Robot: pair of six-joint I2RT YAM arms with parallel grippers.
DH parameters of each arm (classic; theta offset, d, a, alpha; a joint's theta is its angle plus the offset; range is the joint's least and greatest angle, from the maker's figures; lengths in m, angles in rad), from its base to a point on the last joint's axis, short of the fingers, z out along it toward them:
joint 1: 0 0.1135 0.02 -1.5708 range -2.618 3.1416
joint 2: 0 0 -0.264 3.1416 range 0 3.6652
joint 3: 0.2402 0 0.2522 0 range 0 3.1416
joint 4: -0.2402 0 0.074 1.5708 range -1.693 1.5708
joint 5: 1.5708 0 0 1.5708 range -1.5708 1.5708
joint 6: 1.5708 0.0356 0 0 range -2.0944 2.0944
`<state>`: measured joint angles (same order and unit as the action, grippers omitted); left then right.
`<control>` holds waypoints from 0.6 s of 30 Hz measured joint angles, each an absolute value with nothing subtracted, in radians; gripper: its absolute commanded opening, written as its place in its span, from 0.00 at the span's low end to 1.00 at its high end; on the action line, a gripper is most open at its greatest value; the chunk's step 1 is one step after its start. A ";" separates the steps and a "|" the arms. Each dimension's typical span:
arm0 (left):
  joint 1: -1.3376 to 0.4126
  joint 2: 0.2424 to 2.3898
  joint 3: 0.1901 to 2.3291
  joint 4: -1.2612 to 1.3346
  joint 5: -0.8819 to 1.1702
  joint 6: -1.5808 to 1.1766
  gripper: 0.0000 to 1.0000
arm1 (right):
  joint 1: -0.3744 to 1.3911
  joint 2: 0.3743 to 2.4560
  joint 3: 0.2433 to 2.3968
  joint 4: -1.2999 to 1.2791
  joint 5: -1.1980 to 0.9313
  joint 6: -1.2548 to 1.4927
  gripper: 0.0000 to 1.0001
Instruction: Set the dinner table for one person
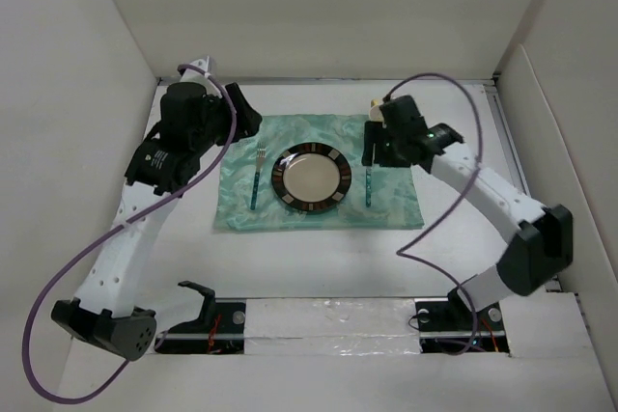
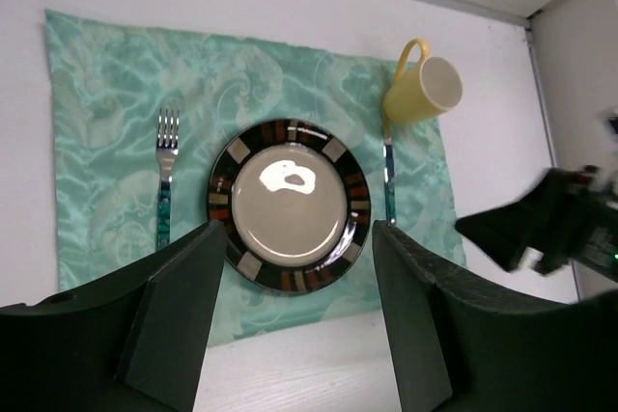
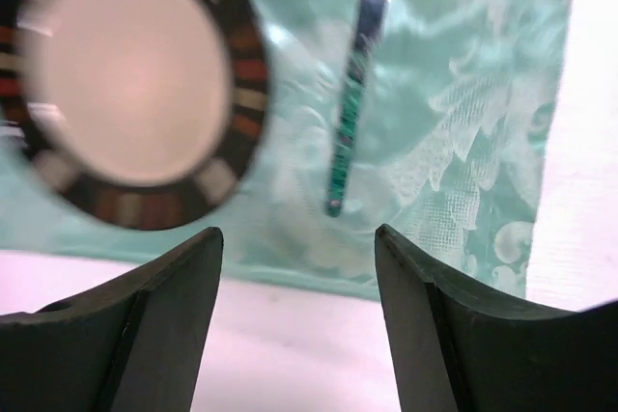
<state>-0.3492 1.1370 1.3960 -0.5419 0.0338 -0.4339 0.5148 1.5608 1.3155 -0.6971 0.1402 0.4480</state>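
The dinner table (image 1: 319, 262) is a wide white top between white panels. On it lies a green cloth mat (image 1: 396, 202) with a dark-rimmed plate (image 1: 310, 180) in the middle, a fork (image 1: 257, 178) to its left and a knife (image 1: 368, 186) to its right. A yellow mug (image 2: 422, 92) sits at the mat's far right corner. My left gripper (image 1: 244, 119) is open and empty above the mat's far left corner. My right gripper (image 1: 371, 153) is open and empty, hovering over the knife's far end, next to the mug. The right wrist view shows the knife (image 3: 346, 137) and plate (image 3: 126, 84) beyond my open fingers.
Upright white panels close in the table on the left, far and right sides. A purple cable loops from each arm. The left wrist view shows the right arm (image 2: 550, 229) as a dark shape beside the mat's right edge.
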 measured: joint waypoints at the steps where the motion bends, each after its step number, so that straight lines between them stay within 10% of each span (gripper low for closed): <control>1: -0.349 1.139 1.419 -0.545 0.030 -0.434 0.59 | 0.516 1.511 1.352 -0.717 0.141 0.444 0.69; 4: -0.349 1.152 1.509 -0.554 0.018 -0.432 0.59 | 0.505 1.358 1.489 -0.739 0.146 0.434 1.00; 18: -0.349 0.976 1.705 -0.479 -0.217 -0.414 0.72 | 0.274 0.829 1.588 -0.539 0.295 0.451 1.00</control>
